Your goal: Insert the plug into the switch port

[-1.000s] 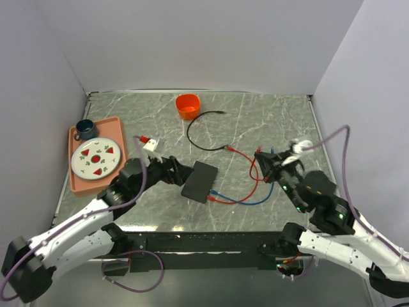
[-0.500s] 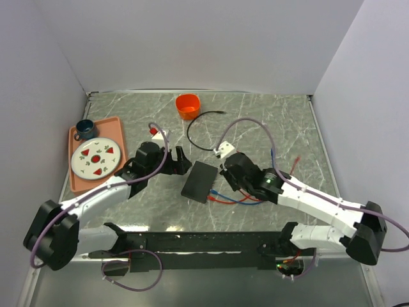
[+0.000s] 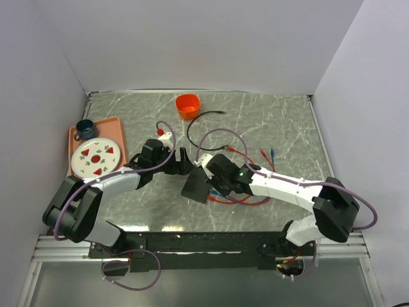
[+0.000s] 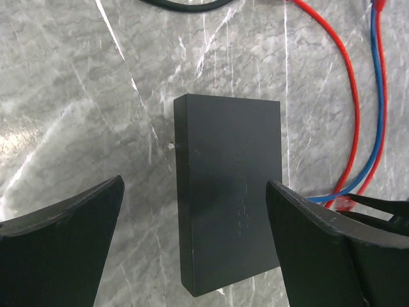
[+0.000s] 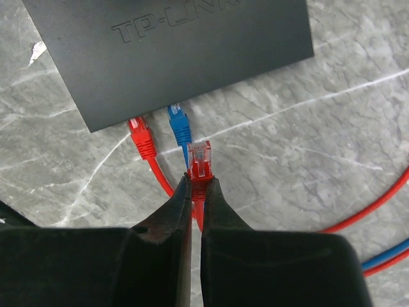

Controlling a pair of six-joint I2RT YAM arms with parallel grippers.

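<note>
- While my right tool pinches the plug by its rear, jaws all but shut on it, the step in hand is the approach: the plug is not yet inserted.
- Plug, location: near the port side of the switch but apart from it, nose pointing that way. In the right wrist view it sits just right of a blue plug and a red plug, both already seated side by side.
- Switch, location: flat on the worktop, front middle, between my two arms.
- Left tool: wide open, both fingers held up off the switch's back left edge, gripping nothing.
- Plug, appearance: small translucent red connector with fine ridges at the nose. Its red cable runs back between my fingers.
- Switch, appearance: matte black rectangular box, flat lid with raised lettering, crisp corners.
- Port: the openings lie under the lid's edge and are hidden in every view, so I cannot tell which bay is free.
- Next move, as I judge it: square the nose to the bay beside the blue plug, hold it level, and push straight in.
- Risk, as I judge it: the box looks light and may slide under the push, so closing my left tool on its sides would brace it.
</note>
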